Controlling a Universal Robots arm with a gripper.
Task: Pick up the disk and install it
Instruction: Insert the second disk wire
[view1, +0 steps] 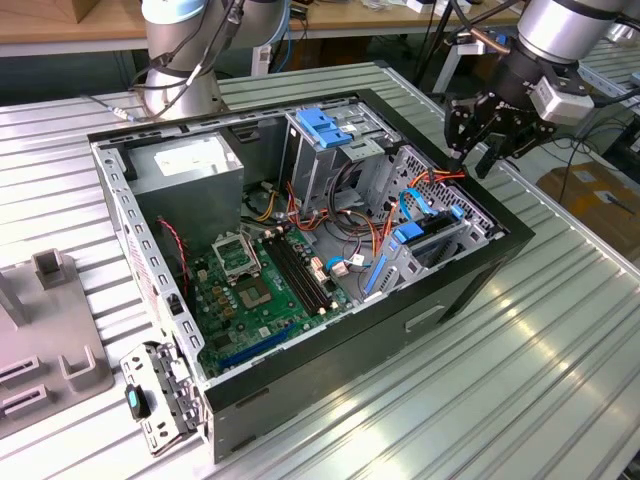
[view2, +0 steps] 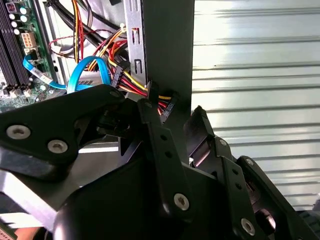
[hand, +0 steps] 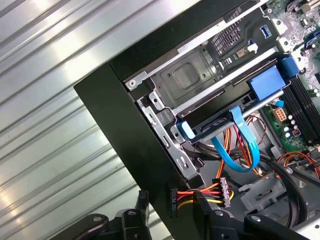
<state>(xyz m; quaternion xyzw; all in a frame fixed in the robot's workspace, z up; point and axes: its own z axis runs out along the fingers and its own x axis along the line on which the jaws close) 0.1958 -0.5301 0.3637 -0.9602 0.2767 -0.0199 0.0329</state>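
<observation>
Gripper hangs open and empty above the computer case edge; disk sits in its bay.

— What is the surface made of?

— Ribbed bare metal, brushed and shiny, throwing back bright streaks of light.

— And the computer case?

— Matt black outer walls, dull grey sheet metal inside. The circuit board looks glossy green.

— The disk?

— Dark, nearly black body, edged with bright blue plastic of a slight sheen.

— The end effector?

— Matt black, with plain steel screw heads in the second wrist view. The flat cable is glossy blue plastic.
</observation>
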